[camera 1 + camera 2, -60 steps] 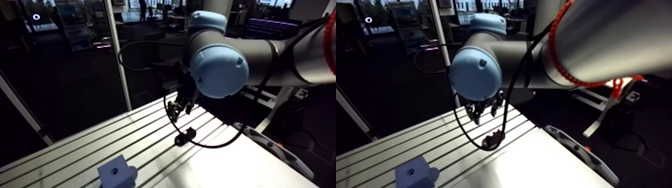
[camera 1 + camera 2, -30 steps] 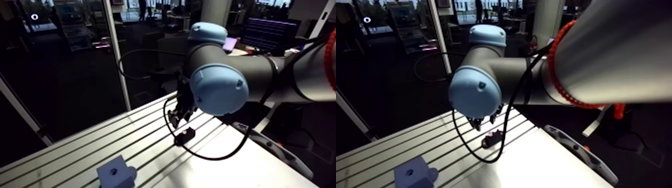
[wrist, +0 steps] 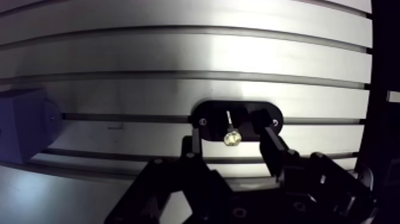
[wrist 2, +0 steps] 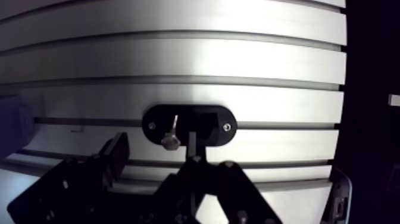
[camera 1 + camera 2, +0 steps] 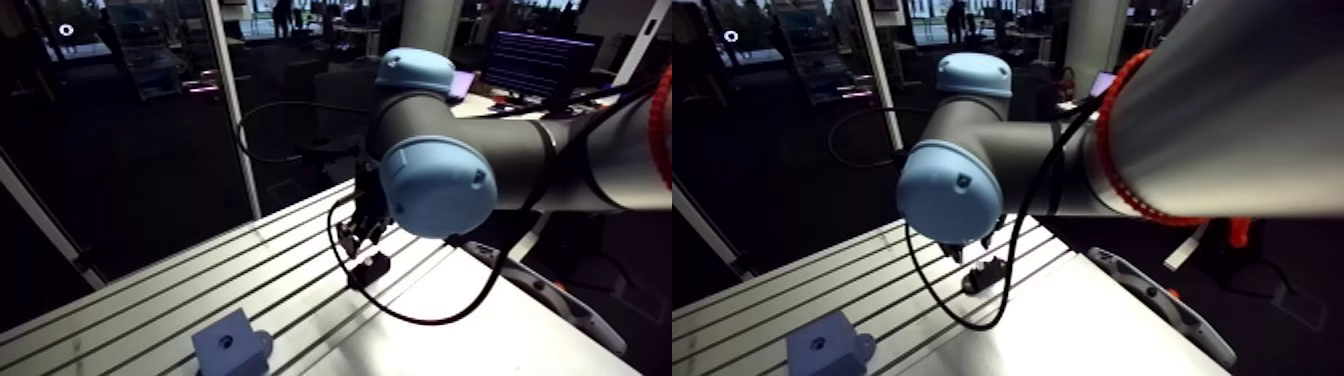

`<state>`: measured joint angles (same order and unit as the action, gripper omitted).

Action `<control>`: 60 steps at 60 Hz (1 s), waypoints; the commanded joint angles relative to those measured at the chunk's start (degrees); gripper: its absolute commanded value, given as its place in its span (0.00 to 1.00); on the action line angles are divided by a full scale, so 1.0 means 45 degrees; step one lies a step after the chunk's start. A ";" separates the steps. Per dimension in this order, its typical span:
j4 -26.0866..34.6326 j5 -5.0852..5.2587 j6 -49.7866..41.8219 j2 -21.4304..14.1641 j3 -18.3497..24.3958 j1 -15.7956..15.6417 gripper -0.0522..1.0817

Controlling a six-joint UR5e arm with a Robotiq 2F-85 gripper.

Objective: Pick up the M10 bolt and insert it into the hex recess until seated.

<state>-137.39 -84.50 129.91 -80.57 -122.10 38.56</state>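
Pick not made yet. The small bright-metal hex-head bolt (image 4: 171,142) sits in the black oval holder (image 3: 211,110) on the slotted aluminium bench (image 3: 178,59), head towards the camera and shank down into the holder. The tool (image 3: 231,130) is released: the wrist view shows its two fingers spread, one on each side of the bolt, with a gap on both sides and no contact that I can see. In the arm view the tool hangs just above the holder, mid-frame. The target looks like the blue cube-shaped block (image 5: 230,345) at lower left of the arm view, well apart from the holder. It has a dark hole in its top face, too small here to tell whether it's hex. Done: approach and rough centring over the bolt, I'd judge. Left: close on the bolt, lift it out, carry it to the block, line up the hex, push until seated. So it's early, with most of the job ahead.
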 commanded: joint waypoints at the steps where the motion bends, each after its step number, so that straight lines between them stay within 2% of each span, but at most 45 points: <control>1: -0.0066 -0.0020 0.0011 0.0248 -0.0008 0.0027 0.40; 16: -0.0284 -0.0079 -0.0099 0.0506 0.0012 0.0008 0.40; 26: -0.0457 -0.0290 -0.0126 0.0551 -0.0082 0.0008 0.40; 48: -0.0496 -0.0294 -0.0146 0.0610 -0.0105 0.0008 0.41; 51: -0.0496 -0.0382 -0.0162 0.0627 -0.0105 -0.0009 0.42; 60: -0.0515 -0.0444 -0.0298 0.0699 -0.0105 -0.0012 0.42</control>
<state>-139.63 -86.05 129.19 -77.77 -122.54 38.57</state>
